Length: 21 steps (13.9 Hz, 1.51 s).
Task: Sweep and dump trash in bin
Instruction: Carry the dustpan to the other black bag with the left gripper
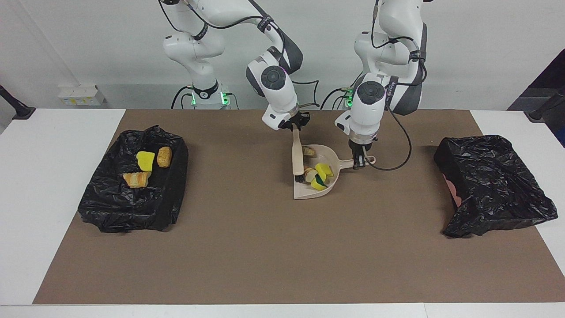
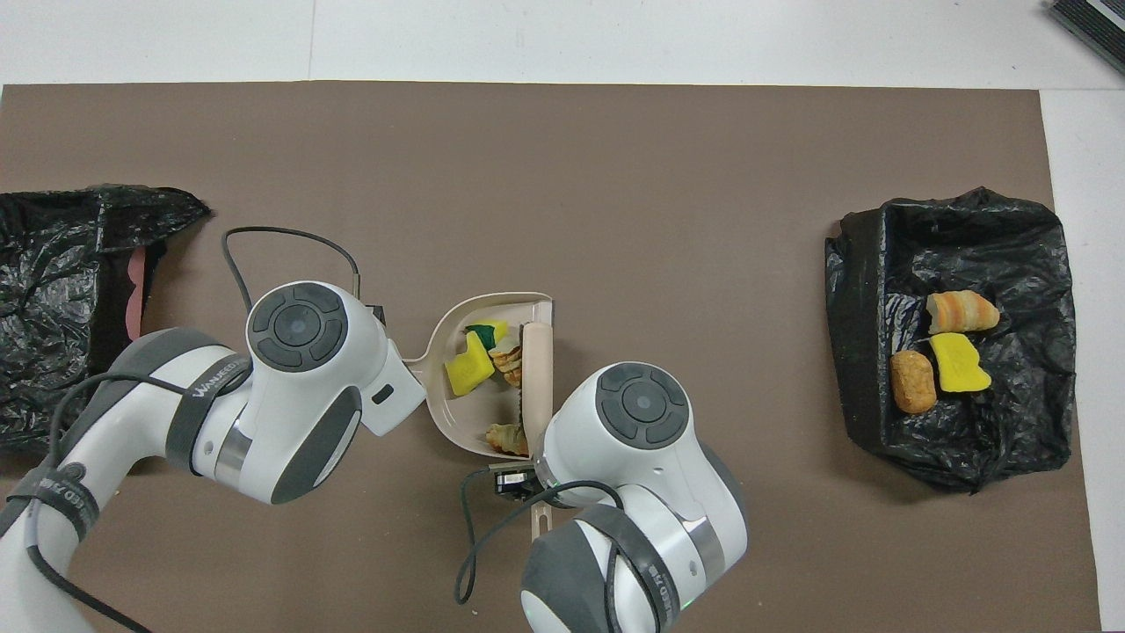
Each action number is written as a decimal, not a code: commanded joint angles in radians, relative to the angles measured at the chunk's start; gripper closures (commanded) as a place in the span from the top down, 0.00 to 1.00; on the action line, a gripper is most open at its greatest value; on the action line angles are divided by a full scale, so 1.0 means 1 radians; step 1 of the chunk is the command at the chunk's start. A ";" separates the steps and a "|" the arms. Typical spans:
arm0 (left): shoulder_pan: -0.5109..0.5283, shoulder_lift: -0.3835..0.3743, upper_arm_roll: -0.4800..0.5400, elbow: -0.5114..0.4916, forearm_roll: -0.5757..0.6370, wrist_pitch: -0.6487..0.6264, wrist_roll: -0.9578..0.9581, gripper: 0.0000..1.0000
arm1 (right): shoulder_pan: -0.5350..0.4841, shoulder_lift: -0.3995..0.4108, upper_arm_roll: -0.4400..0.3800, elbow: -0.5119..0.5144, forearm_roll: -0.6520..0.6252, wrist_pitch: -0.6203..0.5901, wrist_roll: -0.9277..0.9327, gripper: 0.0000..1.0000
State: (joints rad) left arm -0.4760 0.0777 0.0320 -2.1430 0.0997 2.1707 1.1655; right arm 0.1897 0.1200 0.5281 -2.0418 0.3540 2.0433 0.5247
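Facing view: the right gripper [image 1: 295, 126] is clenched on the top of the brush [image 1: 298, 155], whose long axis runs from the gripper away from the robots, bristles at the lower end on the dustpan [image 1: 309, 191] mouth. The left gripper [image 1: 359, 162] grips the dustpan's handle; the pan's open mouth points toward the right arm's end of the table. Four pieces of trash [image 1: 321, 173] lie in the pan, between brush and left gripper. Three more pieces sit in the black bin [image 1: 132, 207] at the right arm's end.

Overhead view: both grippers are hidden under their wrists. The brush [image 2: 537, 369] lies along the pan's [image 2: 457, 415] mouth, the trash [image 2: 468, 368] just inside it.
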 commanded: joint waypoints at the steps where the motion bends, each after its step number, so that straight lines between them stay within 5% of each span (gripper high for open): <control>1: 0.037 -0.012 0.006 -0.025 -0.058 0.038 0.029 0.00 | -0.021 -0.117 -0.026 0.017 -0.003 -0.144 0.026 0.00; 5: 0.114 0.019 0.008 0.044 -0.138 0.018 0.138 0.00 | -0.018 -0.256 -0.037 -0.027 -0.139 -0.365 0.044 0.00; 8: 0.181 0.027 0.009 0.130 -0.210 -0.041 0.204 0.00 | -0.006 -0.273 -0.030 -0.112 -0.135 -0.342 0.029 0.00; 15: 0.381 0.025 0.009 0.367 -0.242 -0.310 0.402 0.00 | -0.001 -0.039 0.119 -0.091 -0.145 -0.086 0.213 0.00; 21: 0.562 0.049 0.011 0.472 -0.242 -0.390 0.460 0.00 | 0.017 0.021 0.145 -0.110 -0.197 0.009 0.253 0.00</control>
State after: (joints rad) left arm 0.0369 0.0930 0.0522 -1.7278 -0.1202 1.8239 1.5852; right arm 0.2161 0.1306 0.6618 -2.1502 0.1840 2.0239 0.7610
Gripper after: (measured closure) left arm 0.687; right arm 0.736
